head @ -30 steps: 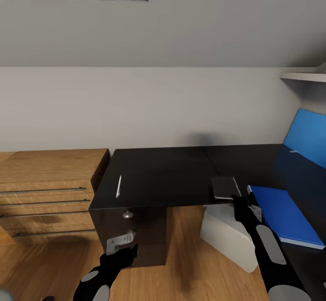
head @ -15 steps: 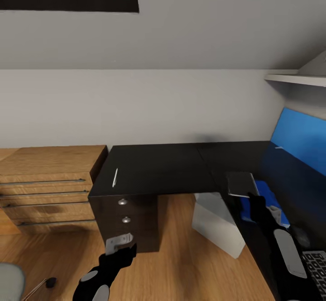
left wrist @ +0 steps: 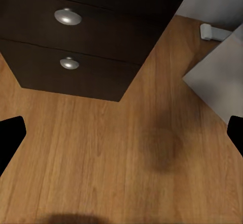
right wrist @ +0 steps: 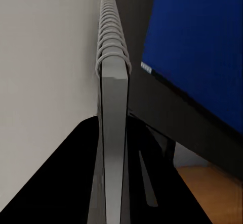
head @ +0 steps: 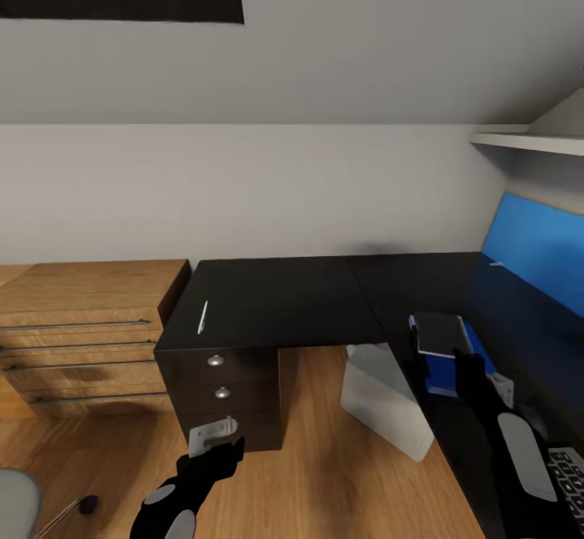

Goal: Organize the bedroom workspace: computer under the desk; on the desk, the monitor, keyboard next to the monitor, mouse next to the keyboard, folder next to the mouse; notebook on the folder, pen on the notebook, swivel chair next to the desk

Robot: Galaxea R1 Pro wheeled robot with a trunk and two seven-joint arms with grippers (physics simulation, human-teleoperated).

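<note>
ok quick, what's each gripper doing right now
Left gripper: open, holding nothing.
Right gripper: shut on the thin dark spiral-bound notebook, above the bright blue folder.

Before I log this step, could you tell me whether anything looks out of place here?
The pen lies alone near the desk's left edge, far from the notebook, which the right end effector holds above the folder.
</note>
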